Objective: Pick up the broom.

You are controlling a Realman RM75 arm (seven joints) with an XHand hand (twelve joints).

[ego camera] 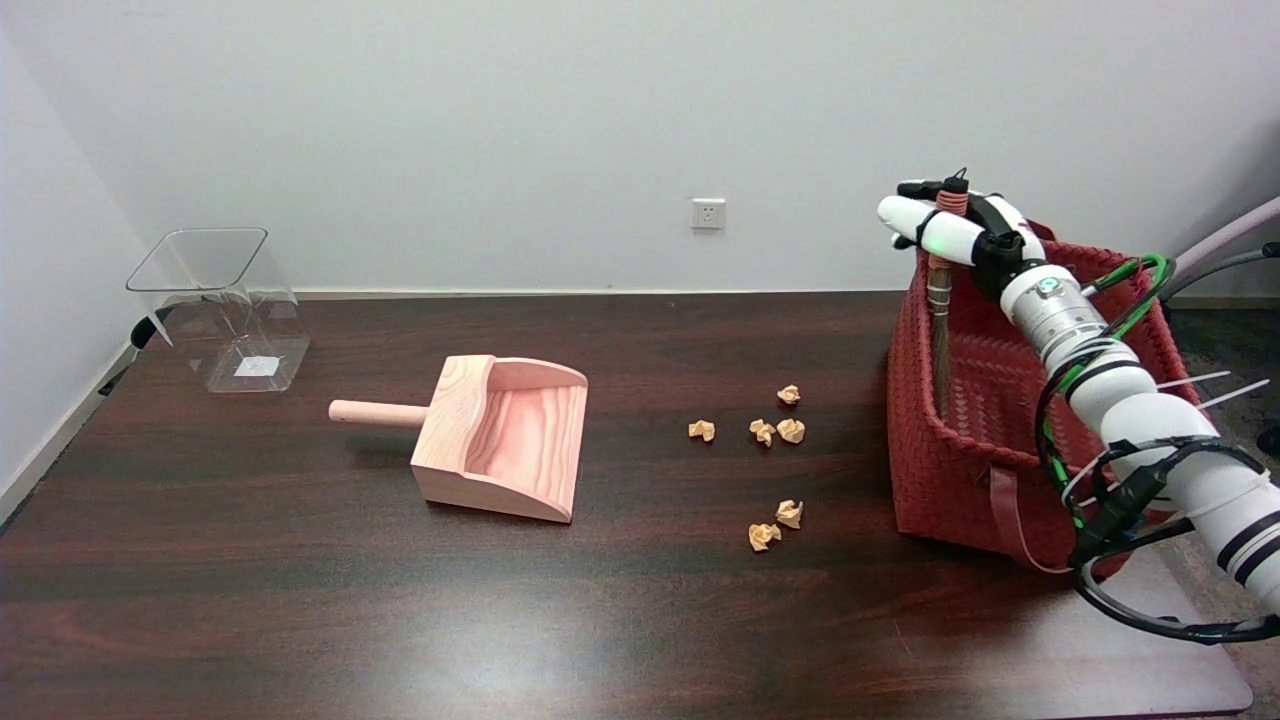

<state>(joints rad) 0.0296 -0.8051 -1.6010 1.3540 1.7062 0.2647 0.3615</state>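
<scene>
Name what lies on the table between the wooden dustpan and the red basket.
Head view: six crumpled paper balls between dustpan and basket, on bare tabletop.
</scene>
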